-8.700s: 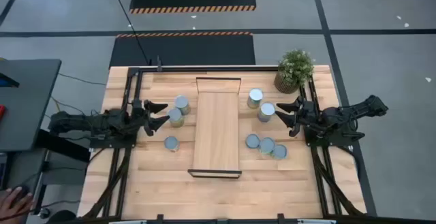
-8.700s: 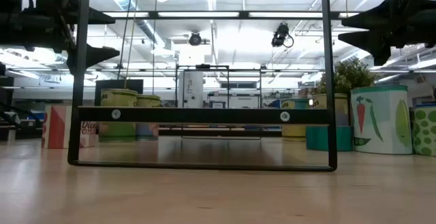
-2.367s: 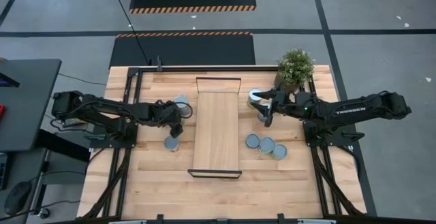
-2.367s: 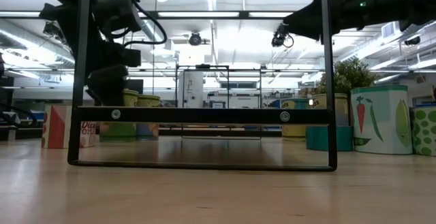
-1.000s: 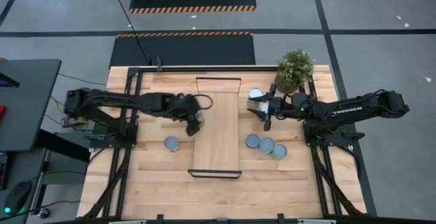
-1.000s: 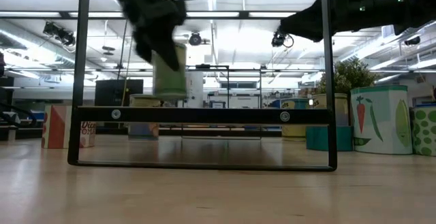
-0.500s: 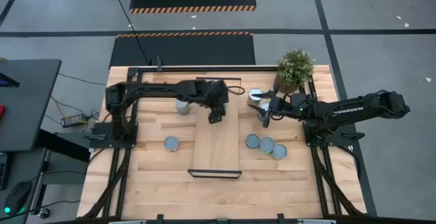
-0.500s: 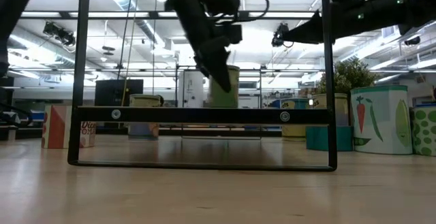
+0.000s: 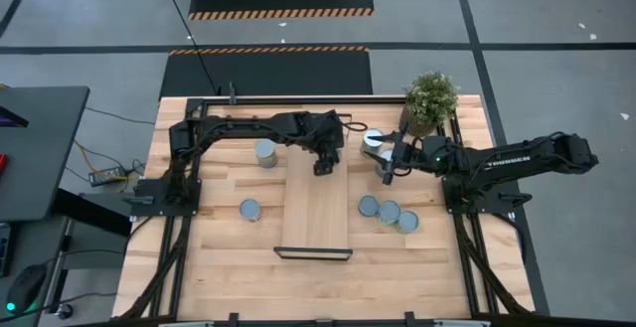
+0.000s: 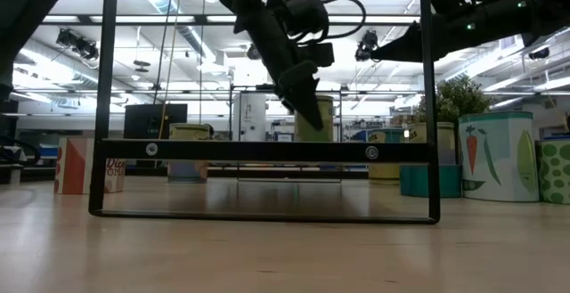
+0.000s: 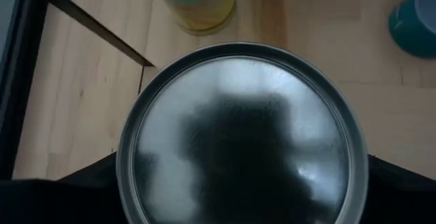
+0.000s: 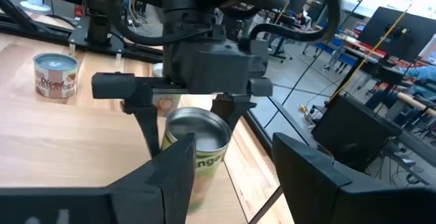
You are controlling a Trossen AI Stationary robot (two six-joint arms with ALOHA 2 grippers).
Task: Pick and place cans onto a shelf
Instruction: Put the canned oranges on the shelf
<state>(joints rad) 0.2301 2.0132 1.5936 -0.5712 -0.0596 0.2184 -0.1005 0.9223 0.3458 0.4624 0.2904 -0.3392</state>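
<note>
My left gripper (image 9: pixel 323 160) reaches over the far right part of the light-wood shelf (image 9: pixel 316 208) and is shut on a can (image 11: pixel 242 135), which also shows in the low view (image 10: pixel 315 119) behind the shelf's black end bar (image 10: pixel 258 150). My right gripper (image 9: pixel 389 160) is half open and empty. It hovers high, just right of the shelf, next to a can (image 9: pixel 373 140) standing on the table. More cans stand on their bases: two left of the shelf (image 9: pixel 265 153) (image 9: pixel 248 208), four right of it (image 9: pixel 389 211). My left gripper pinches the can between its two fingers (image 12: pixel 145 125), one on each side of the can's wall just below the top rim (image 12: pixel 178 146). The fingers come from above, pointing down. The can hangs upright; the shelf's end bar hides its base.
A potted plant (image 9: pixel 429 98) stands at the far right corner, close behind my right arm. The shelf's thin black frame (image 10: pixel 109 97) rises at its near end. Bare tabletop lies along the near edge (image 9: pixel 318 287).
My left gripper has carried the can from the shelf's left edge toward the table's right and far side, over the shelf, and has come down a little. The can has stayed upright in the hold. My right gripper has moved toward the shelf and turned.
</note>
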